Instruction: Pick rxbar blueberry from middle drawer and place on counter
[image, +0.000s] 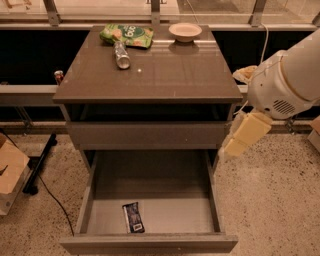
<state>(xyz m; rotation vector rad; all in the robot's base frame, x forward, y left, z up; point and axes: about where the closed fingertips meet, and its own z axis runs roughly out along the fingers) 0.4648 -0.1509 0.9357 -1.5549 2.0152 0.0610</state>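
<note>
The rxbar blueberry (133, 217), a dark wrapper with a white patch at its near end, lies flat on the light floor of the pulled-out middle drawer (89, 200), near the front and left of centre. The glossy grey-brown counter (165, 75) tops the cabinet. My gripper (235, 142), cream-coloured, hangs from the white arm (285, 82) at the cabinet's right side. It sits level with the closed drawer front, above and to the right of the open drawer, well apart from the bar and holding nothing I can see.
On the counter's far edge lie a green snack bag (127, 35), a small can on its side (121, 55) and a shallow bowl (185, 31). A closed taupe drawer front (150, 135) sits above the open drawer. A cardboard box (9, 172) and a black cable (50, 192) lie on the floor at left.
</note>
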